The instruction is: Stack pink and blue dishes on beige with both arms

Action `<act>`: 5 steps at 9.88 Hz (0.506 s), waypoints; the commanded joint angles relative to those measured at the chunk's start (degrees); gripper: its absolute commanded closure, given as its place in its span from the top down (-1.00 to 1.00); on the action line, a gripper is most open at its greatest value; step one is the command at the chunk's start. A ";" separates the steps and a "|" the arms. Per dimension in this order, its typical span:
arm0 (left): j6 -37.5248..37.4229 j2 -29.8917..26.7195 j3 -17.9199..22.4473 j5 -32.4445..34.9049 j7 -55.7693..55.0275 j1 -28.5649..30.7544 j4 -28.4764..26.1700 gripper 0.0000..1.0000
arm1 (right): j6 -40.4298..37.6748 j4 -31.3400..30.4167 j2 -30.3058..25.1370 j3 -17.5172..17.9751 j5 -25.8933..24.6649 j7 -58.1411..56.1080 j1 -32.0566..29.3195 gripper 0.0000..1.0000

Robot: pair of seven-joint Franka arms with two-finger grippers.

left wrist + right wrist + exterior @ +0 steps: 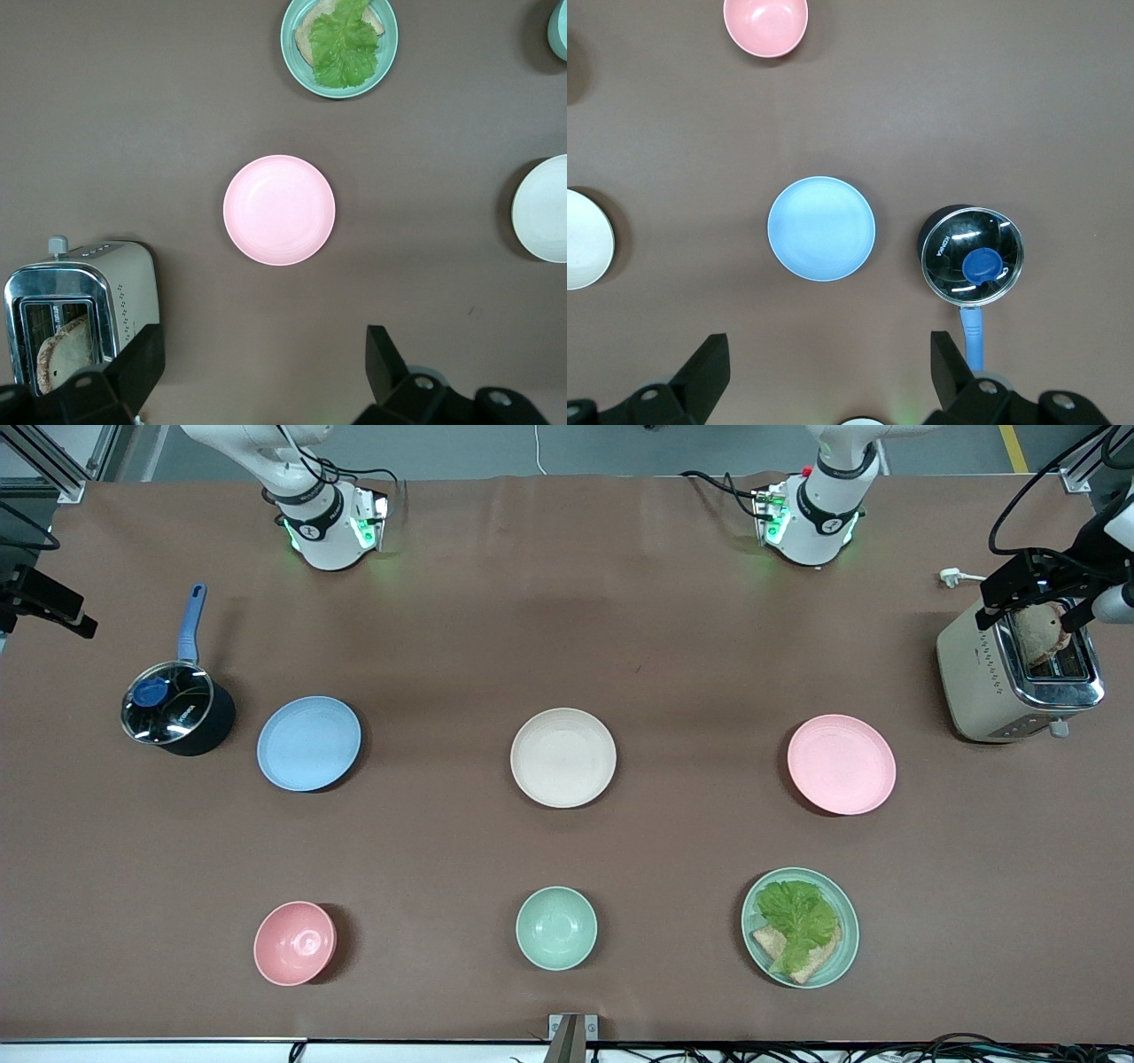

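The beige plate (563,757) lies in the middle of the table. The blue plate (308,743) lies toward the right arm's end, the pink plate (842,764) toward the left arm's end, both level with the beige one and bare. My left gripper (261,372) hangs open and empty high over the table, between the pink plate (279,210) and its arm's base (811,522). My right gripper (828,372) is likewise open and empty, high up between the blue plate (821,228) and its base (323,527). An edge of the beige plate (542,208) (585,239) shows in both wrist views.
A lidded dark pot (173,708) with a blue handle stands beside the blue plate. A toaster (1019,677) holding bread stands beside the pink plate. Nearer the front camera lie a pink bowl (294,942), a mint bowl (555,927) and a mint plate (846,957) with lettuce and bread.
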 commanded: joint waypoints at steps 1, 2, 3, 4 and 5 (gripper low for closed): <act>-1.29 1.35 -0.14 -0.22 -0.65 0.12 0.25 1.00 | -0.01 -0.74 -0.85 0.40 -0.05 2.34 -0.58 1.00; -1.29 1.62 -0.05 0.13 -0.39 0.21 0.43 1.00 | -0.10 -0.74 -0.77 0.31 0.04 2.36 -0.58 1.00; -1.29 3.27 -0.05 1.61 0.39 0.39 0.86 1.00 | -0.01 -0.74 -0.76 0.31 0.04 2.36 -0.58 1.00; -0.77 4.68 0.12 1.19 1.88 2.13 0.34 1.00 | -0.10 -0.74 -0.76 0.31 0.13 2.36 -0.58 1.00; 0.97 7.22 0.04 -0.03 4.42 4.76 0.16 1.00 | -0.18 -0.74 -0.76 0.31 0.13 2.19 -0.66 1.00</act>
